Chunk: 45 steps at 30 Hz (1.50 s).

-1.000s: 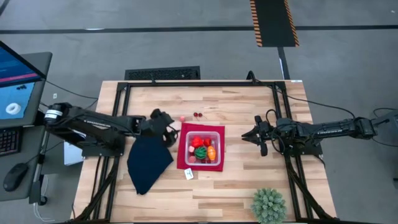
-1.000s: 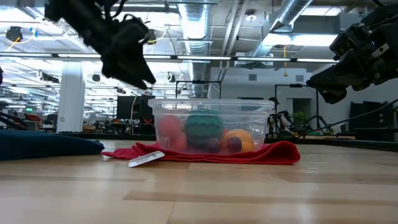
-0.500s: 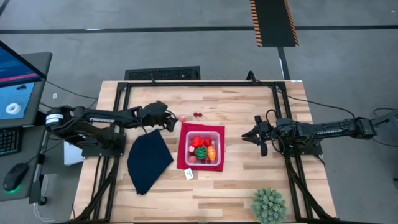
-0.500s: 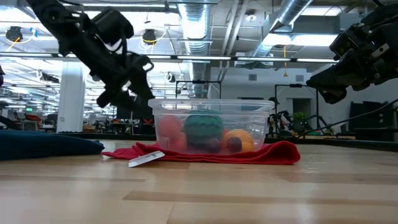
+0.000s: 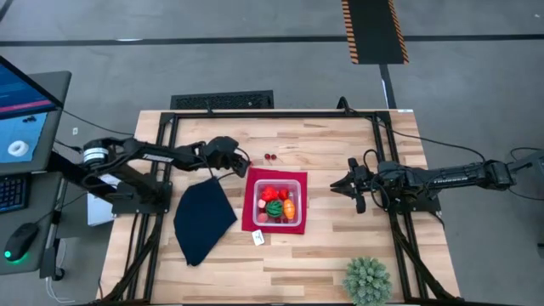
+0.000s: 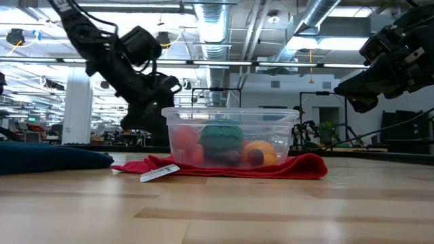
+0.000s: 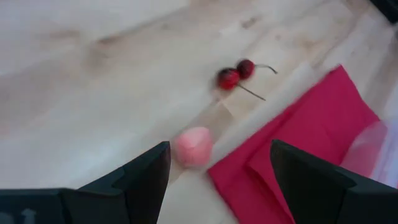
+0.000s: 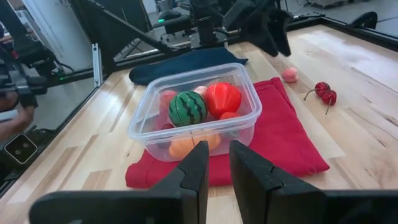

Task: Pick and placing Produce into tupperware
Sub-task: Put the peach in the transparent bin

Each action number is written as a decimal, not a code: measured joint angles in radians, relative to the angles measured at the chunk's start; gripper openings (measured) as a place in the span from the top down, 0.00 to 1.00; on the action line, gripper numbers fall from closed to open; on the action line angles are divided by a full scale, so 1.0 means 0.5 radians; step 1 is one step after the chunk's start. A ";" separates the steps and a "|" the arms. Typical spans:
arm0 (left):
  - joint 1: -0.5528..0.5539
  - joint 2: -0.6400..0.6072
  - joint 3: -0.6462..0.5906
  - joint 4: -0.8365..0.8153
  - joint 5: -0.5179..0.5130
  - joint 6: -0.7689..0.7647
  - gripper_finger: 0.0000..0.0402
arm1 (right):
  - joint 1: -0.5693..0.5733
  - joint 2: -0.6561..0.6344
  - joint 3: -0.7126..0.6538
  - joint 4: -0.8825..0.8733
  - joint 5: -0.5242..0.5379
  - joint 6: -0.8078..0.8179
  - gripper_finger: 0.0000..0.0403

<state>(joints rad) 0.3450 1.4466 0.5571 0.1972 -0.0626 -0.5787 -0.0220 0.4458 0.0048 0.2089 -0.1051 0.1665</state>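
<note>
Tupperware (image 5: 277, 201): clear square box near the tabletop's middle, on a red cloth (image 5: 252, 212); a white tag (image 5: 258, 239) at the cloth's near edge.
Produce inside: green striped ball (image 8: 188, 107), red piece (image 8: 222, 98), orange piece (image 5: 290, 206); more pieces low in the box, blurred through the wall, kind hard to tell.
Produce outside: pink piece (image 7: 193, 147) on bare wood just off the red cloth's far left corner; pair of dark red cherries (image 7: 236, 73) a little beyond it, toward the far edge.
Left tool (image 7: 217, 171): fingers wide apart, nothing between them, above the pink piece; in the high view the pink piece hidden under the tool (image 5: 228, 155); clear of the wood.
Right tool (image 5: 341, 187): off the tupperware's right side, raised, well apart from the box; fingers (image 8: 194, 167) nearly together with a narrow gap, nothing held; fingertips in full view in the wrist picture.
Navy cloth (image 5: 203, 220): left of the red cloth, lying flat, toward the near edge.
Spiky green plant ball (image 5: 368, 281): near right corner of the tabletop, partly cut off.
Tabletop (image 5: 331, 144): light wood in a black frame.
</note>
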 joint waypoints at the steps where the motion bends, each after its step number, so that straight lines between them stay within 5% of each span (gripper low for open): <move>1: 0.006 0.037 0.026 -0.006 0.042 0.020 0.34 | -0.001 0.000 0.000 0.001 0.001 0.000 0.78; 8: 0.031 0.221 0.141 -0.112 0.161 0.037 0.34 | 0.000 0.000 0.000 0.001 0.001 0.000 0.78; 27: 0.040 0.222 0.143 -0.106 0.075 0.125 0.34 | 0.000 0.000 0.000 0.001 0.000 -0.001 0.78; 35: 0.060 0.221 0.260 -0.523 0.216 0.379 0.34 | 0.000 0.000 0.000 0.000 0.001 0.000 0.78; 45: 0.113 0.219 0.376 -0.649 0.206 0.445 0.34 | 0.000 0.000 0.000 0.000 0.000 -0.001 0.78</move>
<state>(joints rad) 0.4013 1.5562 0.7453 -0.1273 0.0404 -0.3563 -0.0221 0.4458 0.0046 0.2090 -0.1049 0.1661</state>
